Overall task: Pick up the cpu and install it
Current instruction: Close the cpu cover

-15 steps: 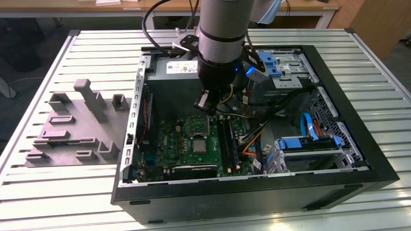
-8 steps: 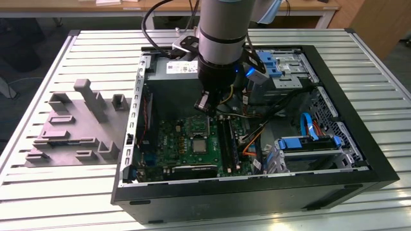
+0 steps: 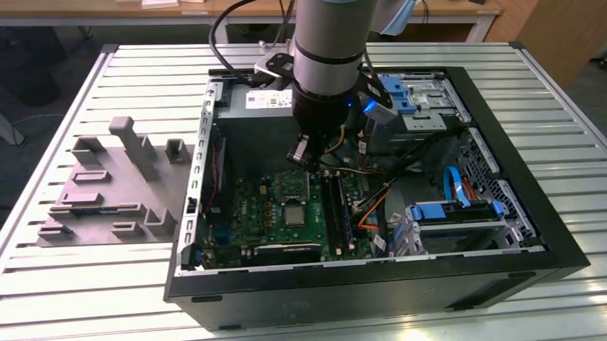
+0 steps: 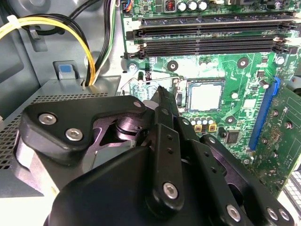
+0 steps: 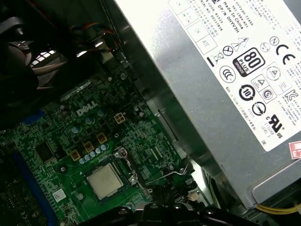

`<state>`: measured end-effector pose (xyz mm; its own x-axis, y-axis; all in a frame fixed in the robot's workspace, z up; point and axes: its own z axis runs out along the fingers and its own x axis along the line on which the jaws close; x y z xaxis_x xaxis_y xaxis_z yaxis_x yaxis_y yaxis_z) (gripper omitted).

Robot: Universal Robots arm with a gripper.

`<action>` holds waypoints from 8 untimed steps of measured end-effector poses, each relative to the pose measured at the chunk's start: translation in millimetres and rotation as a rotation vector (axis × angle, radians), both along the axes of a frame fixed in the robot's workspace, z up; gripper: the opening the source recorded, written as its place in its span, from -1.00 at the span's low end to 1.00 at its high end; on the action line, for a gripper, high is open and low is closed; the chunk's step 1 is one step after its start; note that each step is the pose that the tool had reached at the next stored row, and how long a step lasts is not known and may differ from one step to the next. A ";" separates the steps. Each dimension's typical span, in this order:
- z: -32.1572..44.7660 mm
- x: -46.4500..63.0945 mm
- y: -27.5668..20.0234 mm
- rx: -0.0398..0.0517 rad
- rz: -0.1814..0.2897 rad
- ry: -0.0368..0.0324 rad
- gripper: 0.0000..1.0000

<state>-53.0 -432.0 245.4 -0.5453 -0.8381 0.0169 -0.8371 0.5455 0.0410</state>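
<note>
The cpu, a small pale metal square, lies flat in its socket on the green motherboard inside the open computer case. Both wrist views show its bare top, cpu and cpu, with a thin wire lever beside the socket. My gripper hangs over the board, a little behind the socket and above it, apart from the cpu. In the second wrist view the black gripper narrows to a closed tip with nothing in it.
The grey power supply stands close beside the gripper. Yellow and black cables run next to it. Memory slots flank the socket. Drive bays with blue clips fill the case's right in the exterior view. A grey fixture sits left of the case.
</note>
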 end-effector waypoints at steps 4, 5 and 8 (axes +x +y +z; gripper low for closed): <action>-0.1 0.0 -0.1 -0.0109 0.000 -0.0001 -0.79; 0.0 0.0 -0.1 -0.0133 0.001 0.0000 -0.79; 0.1 0.0 -0.4 -0.0194 0.003 0.0000 -0.79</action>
<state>-53.0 -432.4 245.5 -0.5432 -0.8389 0.0332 -0.8385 0.5441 0.0304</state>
